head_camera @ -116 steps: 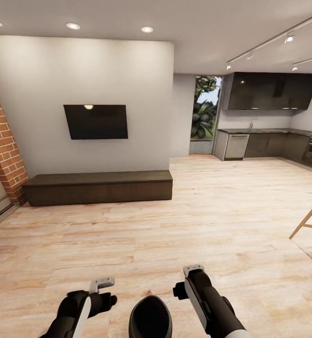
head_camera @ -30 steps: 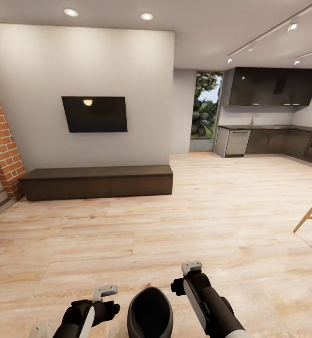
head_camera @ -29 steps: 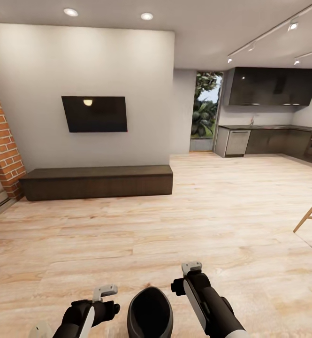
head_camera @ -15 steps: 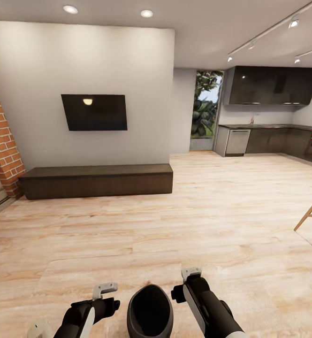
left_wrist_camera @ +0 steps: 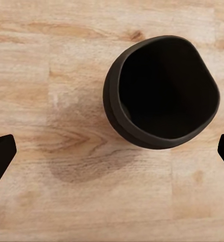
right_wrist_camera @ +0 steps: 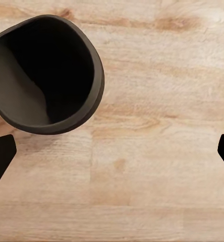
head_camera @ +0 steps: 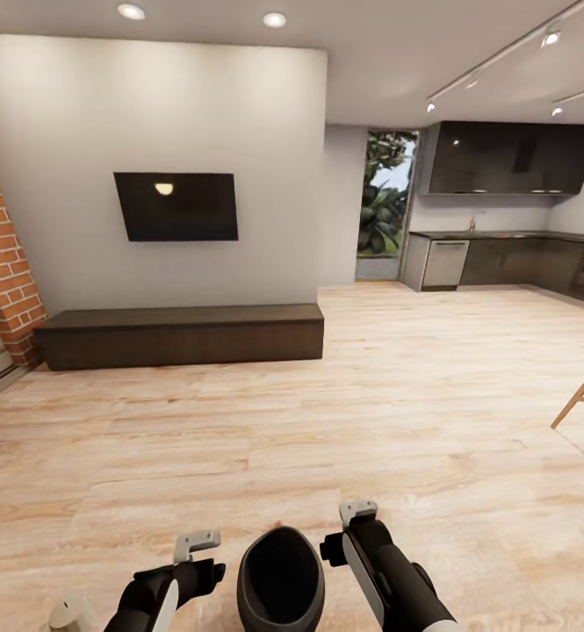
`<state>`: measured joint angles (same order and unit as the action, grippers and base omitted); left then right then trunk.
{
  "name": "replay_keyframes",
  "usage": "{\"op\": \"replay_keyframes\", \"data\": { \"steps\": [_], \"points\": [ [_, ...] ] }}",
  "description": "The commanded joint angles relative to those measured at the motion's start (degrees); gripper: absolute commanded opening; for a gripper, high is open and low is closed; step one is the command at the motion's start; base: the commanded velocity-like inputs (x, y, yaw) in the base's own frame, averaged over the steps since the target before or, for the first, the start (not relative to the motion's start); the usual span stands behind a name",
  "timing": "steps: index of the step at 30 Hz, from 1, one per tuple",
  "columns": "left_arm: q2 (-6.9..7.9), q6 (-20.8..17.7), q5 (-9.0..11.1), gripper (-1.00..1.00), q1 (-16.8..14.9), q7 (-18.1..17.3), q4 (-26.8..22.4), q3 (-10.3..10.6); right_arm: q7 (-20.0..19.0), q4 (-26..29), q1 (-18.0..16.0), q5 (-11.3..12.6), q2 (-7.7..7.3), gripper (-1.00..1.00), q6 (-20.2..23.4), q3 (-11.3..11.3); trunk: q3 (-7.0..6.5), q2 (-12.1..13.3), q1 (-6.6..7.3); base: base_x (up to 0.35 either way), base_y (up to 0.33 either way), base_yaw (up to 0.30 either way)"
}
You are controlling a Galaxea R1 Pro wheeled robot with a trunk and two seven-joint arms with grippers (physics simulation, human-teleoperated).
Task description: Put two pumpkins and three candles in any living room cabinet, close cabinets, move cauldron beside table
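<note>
Pale wood floor runs from the robot to a grey wall with a dark TV; under it sits the long low cabinet, its front flush and shut, well apart from the robot and ahead to its left. A brick column stands at the cabinet's left end. A dark kitchen lies off to the right, and a slanted wooden leg pokes in at the right edge.

The cauldron stands upright on the floor right in front of the robot, mouth up, between the two arms. The left gripper hangs just to its left, the right gripper just to its right and a little further forward. Both wrist views look straight down: the cauldron lies off to one side of the left claw's centre, and likewise the cauldron for the right. Both claws are spread wide, fingertips at the picture edges, holding nothing.

The deciding relation is that the pot sits between the claws rather than under either; both arms seem about equally near. A grey-tan stub by the left arm at the lower edge may be a candle, though too little shows to be sure. Nothing stands between the robot and the cabinet.
</note>
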<state>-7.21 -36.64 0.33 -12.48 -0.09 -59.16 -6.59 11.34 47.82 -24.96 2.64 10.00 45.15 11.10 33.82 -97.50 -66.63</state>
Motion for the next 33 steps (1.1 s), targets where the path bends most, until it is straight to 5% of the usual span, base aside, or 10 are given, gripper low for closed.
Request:
{"op": "replay_keyframes", "data": {
  "steps": [1,7,15,33],
  "points": [
    [0.0,0.0,0.0,1.0,0.0,0.0,0.0,0.0,0.0,0.0,0.0,0.0,0.0,1.0,-0.2,0.0,0.18,-0.4,-0.23,0.0,0.0,0.0],
    [-0.08,-0.1,0.0,1.0,0.0,-0.1,0.2,0.0,-0.2,0.1,-0.1,0.2,0.0,1.0,-1.4,0.3,1.26,-2.8,-1.54,0.0,0.0,0.0],
    [-1.64,-0.6,0.0,1.0,-2.6,-0.4,-1.0,0.2,-0.3,-0.3,-5.1,3.2,0.0,1.0,-1.3,0.5,2.7,-6.0,-3.3,0.0,0.0,0.0],
    [-1.93,0.0,0.0,1.0,-3.4,-0.6,-1.3,0.2,-0.1,-2.2,-5.5,3.8,0.0,1.0,-3.2,1.1,5.93,-13.2,-7.25,0.0,0.0,0.0]
  ]
}}
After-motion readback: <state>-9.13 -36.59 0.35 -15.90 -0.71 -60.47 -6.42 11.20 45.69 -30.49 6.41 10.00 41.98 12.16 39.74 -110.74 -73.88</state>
